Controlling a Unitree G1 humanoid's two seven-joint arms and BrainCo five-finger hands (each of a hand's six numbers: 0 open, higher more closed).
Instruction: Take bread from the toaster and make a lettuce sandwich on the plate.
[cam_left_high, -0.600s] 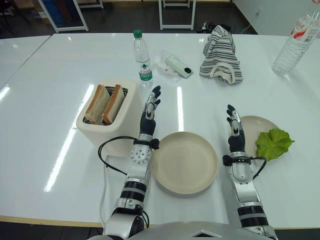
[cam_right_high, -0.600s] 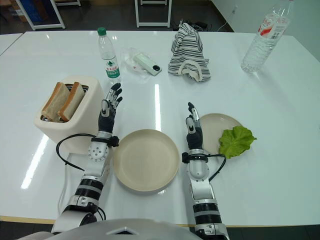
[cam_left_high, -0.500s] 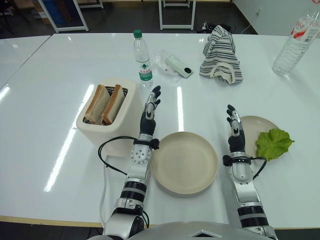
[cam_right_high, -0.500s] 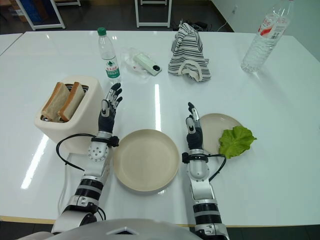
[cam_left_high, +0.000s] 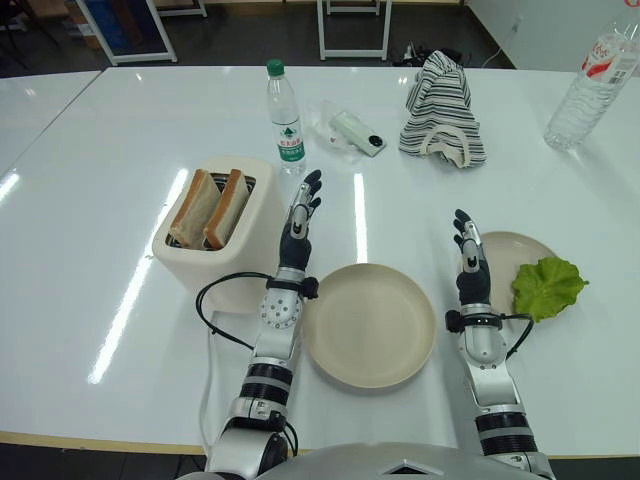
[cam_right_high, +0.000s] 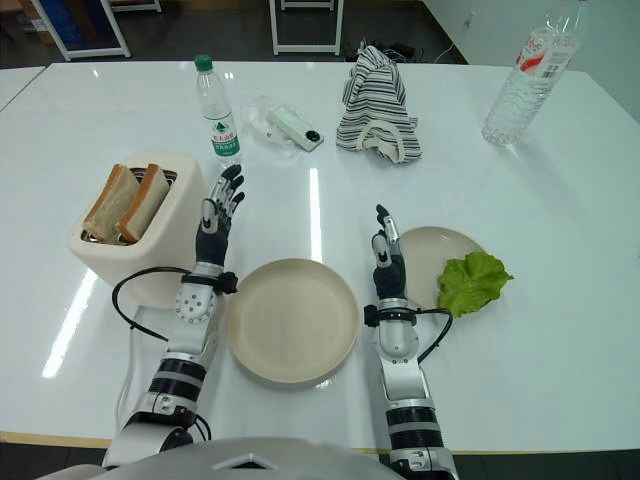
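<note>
The round cream plate (cam_left_high: 370, 323) is seen bare on the white tabletop (cam_left_high: 120, 140), between the hands. The left hand (cam_left_high: 297, 235) is held upright just beside the cream plastic toaster (cam_left_high: 225, 265), fingers spread and empty. The right hand (cam_left_high: 468, 262) is raised near the green lettuce leaf (cam_left_high: 547, 287), fingers straight and empty. Two browned bread slices (cam_left_high: 210, 208) stand in the toaster's slots; one is best pinched by its protruding top and lifted straight up.

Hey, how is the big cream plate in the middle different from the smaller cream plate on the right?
The large round cream plate is bare; the smaller cream plate carries a green lettuce leaf on its right edge. The large plate lies left of the right hand, the smaller plate right of it. Both are round and cream.
</note>
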